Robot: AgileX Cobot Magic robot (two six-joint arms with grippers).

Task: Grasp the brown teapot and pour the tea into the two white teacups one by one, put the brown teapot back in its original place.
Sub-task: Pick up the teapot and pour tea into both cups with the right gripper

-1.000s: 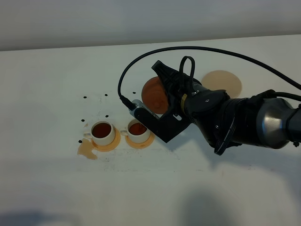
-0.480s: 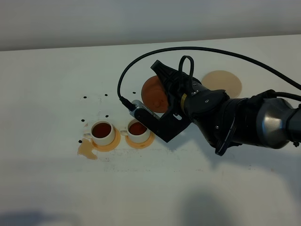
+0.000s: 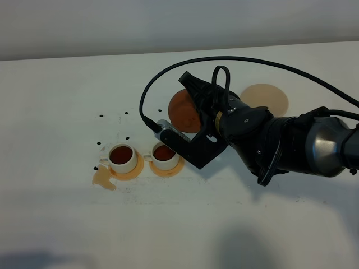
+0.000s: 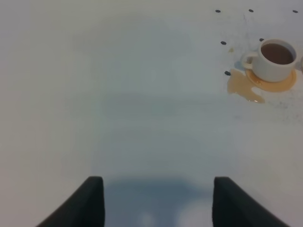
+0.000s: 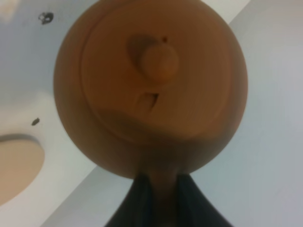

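From my station: left gripper (image 4: 154, 201), tips cropped, jaws spread over bare table (image 4: 118, 94). Right gripper (image 5: 162, 201) clamps the brown teapot (image 3: 184, 110) by its handle, spout hidden, beyond two white teacups (image 3: 122, 157), tea-filled.

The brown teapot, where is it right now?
In the exterior high view the brown teapot is held in the right pincer near mid-table, behind the two white teacups and left of the pale saucer.
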